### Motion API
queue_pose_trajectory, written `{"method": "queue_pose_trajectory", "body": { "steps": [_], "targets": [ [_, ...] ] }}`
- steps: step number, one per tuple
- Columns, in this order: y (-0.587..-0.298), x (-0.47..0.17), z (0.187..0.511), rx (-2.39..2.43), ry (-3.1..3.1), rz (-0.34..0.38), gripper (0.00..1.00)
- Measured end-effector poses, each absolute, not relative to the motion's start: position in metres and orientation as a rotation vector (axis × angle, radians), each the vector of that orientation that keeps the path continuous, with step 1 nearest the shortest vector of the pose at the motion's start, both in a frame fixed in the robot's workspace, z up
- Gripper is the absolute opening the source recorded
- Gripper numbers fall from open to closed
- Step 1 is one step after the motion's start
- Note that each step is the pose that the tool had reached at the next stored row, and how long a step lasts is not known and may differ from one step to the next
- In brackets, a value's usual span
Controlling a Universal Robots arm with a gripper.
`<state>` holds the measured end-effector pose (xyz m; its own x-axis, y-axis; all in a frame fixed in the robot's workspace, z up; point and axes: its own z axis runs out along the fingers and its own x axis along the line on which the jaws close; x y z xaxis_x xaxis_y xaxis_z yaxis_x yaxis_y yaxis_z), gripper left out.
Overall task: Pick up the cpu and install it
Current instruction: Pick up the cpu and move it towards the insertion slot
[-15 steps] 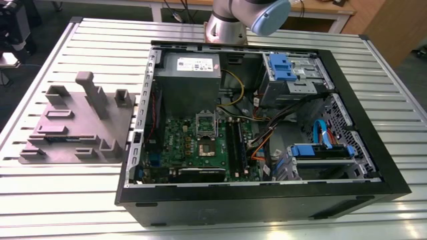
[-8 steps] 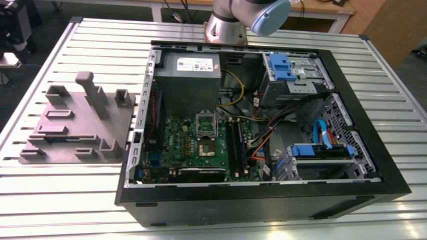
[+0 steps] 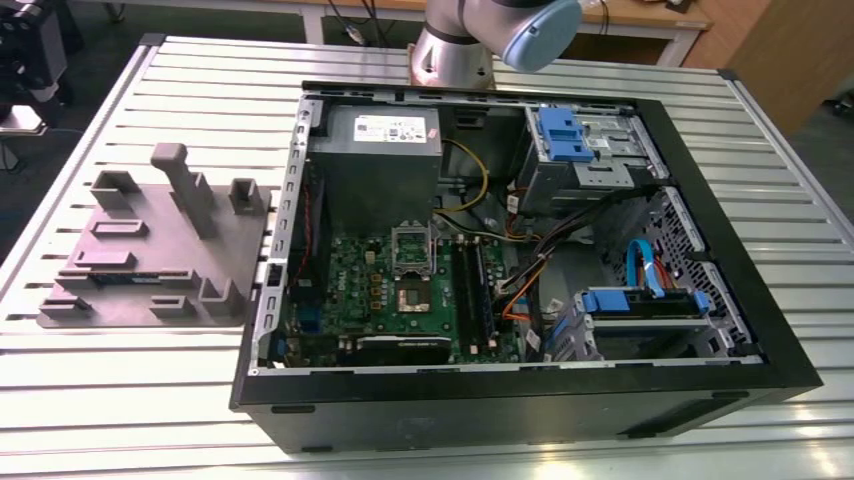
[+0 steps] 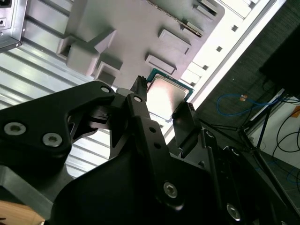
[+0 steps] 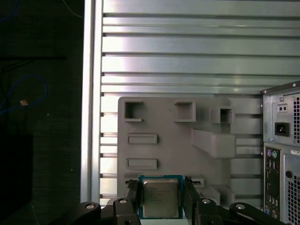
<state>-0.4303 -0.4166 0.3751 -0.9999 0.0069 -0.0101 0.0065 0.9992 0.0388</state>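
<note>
— What does the gripper [image 5: 161, 188] have?

— The cpu [image 5: 160, 197]. Its two black fingers [image 5: 133, 191] are closed against opposite edges of the chip, one on each side. The silver-grey metal top faces the camera, with a thin green rim around it.

— Is it the same from the other camera?

— Yes. In the second wrist view the gripper [image 4: 162, 97] pinches the cpu [image 4: 166, 96] between its tips, and the chip sits tilted in the picture.

— What lies beyond the chip?

— A grey fixture tray [image 5: 178, 140] with raised blocks and shallow rectangular pockets. The cpu shows in front of the tray's near edge. I cannot tell whether it touches the tray.

— And under the tray?

— A slatted metal table [image 5: 187, 61]. Beside the tray stands the rear panel of a computer case [image 5: 281, 150], with its power inlet and ports.

— What about the wider scene?

— In the exterior view the tray [image 3: 147, 250] lies on the table [image 3: 120, 400], just beside the open case [image 3: 534, 410], on the exterior view's left of it. The green motherboard [image 3: 400, 290] lies inside the case. The arm [image 3: 461, 45] rises behind the case's far side.
</note>
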Motion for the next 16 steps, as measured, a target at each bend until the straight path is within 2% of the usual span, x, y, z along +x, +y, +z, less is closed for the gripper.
{"method": "queue_pose_trajectory", "body": {
  "steps": [16],
  "targets": [
    [-0.4166, -0.4287, 0.3769, 0.010, 3.131, 0.060, 0.47]
  ]
}}
